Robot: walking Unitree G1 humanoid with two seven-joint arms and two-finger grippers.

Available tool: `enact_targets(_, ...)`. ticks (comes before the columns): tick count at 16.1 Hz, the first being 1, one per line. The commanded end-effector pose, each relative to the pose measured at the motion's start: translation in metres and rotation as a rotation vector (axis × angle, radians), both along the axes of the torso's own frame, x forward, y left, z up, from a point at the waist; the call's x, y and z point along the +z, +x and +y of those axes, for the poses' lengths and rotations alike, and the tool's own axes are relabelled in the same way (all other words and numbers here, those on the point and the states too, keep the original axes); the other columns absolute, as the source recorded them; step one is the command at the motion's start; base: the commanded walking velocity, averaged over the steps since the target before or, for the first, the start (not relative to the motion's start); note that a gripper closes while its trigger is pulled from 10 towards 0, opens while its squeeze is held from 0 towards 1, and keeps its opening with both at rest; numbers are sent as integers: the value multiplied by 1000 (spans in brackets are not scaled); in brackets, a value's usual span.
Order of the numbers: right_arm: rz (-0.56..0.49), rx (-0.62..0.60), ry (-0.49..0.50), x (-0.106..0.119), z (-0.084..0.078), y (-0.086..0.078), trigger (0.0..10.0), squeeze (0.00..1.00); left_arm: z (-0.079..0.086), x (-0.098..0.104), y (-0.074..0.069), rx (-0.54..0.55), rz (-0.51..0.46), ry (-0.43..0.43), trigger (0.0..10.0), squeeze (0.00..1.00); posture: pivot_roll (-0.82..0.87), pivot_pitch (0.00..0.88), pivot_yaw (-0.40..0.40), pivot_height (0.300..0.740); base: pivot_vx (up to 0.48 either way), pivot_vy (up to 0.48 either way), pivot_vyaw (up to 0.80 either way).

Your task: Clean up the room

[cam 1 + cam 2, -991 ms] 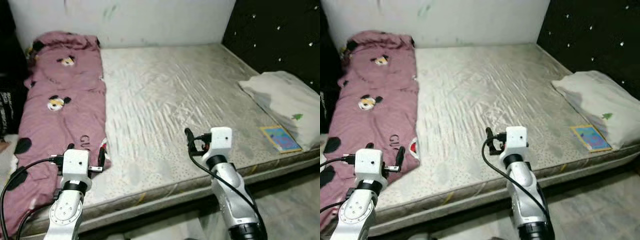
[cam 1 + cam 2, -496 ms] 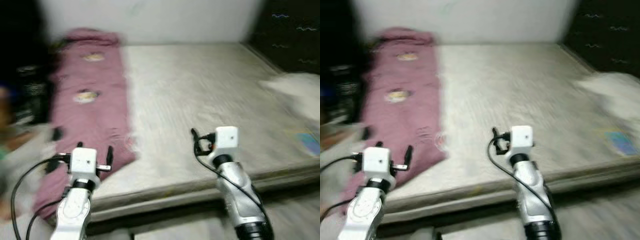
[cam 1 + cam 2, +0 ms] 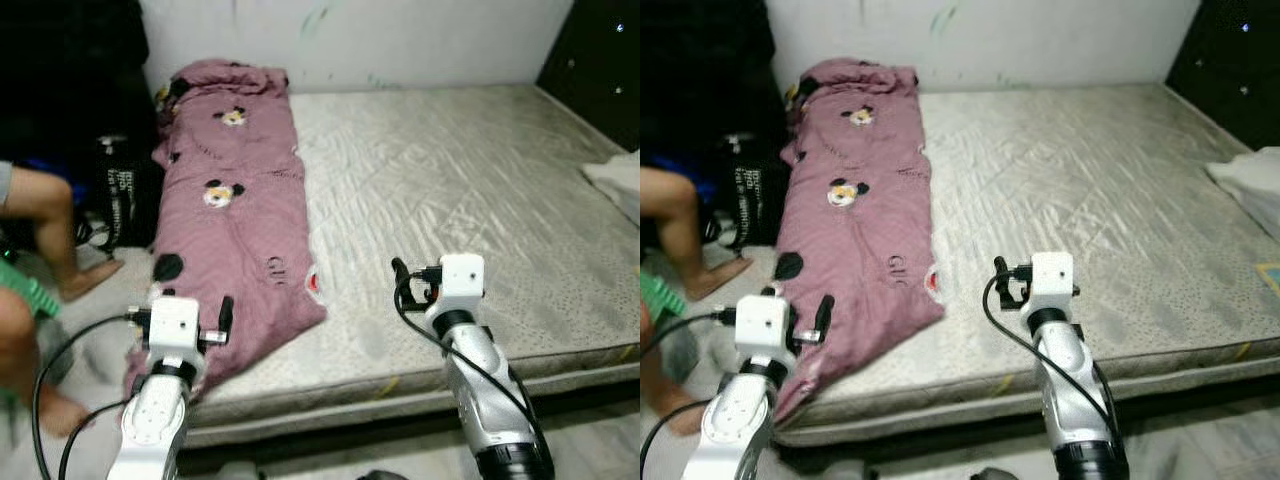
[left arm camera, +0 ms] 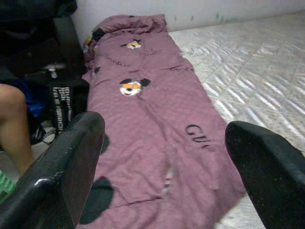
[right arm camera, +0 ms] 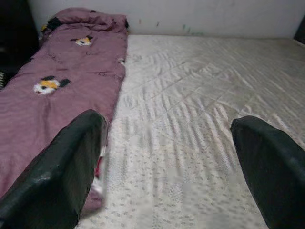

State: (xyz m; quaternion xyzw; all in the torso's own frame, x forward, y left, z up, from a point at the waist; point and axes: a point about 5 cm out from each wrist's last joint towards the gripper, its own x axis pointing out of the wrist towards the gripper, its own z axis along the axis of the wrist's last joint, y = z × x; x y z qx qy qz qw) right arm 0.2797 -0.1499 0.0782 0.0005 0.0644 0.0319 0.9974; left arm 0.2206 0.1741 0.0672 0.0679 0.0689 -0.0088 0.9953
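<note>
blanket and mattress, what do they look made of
The blanket looks like soft, matte woven or knit cloth, likely cotton or polyester: it creases, drapes over the bed edge and carries printed cartoon faces. The mattress seems covered in quilted fabric with a slight sheen, judging by the stitched ripples catching light; its filling cannot be told.

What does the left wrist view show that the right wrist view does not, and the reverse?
The left wrist view alone takes in a person's bare leg and a black bag on the floor beside the bed. The right wrist view takes in more of the wide bare stretch of the mattress up to the wall. Both show the pink blanket lying lengthwise on the mattress, framed by open black fingers.
</note>
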Motion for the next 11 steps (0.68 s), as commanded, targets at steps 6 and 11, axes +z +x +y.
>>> enact_targets(6, -14, 18, 9, 4, 7, 3, 10000, 0, 7, 3, 1, 14, -16, 17, 10000, 0, 101, 0, -36, 740, 0, 194, 0)
enact_targets(11, -12, 22, 10, 4, 7, 4, 10000, 0, 7, 3, 2, 17, -13, 13, 10000, 0, 101, 0, -37, 740, 0, 60, 0)
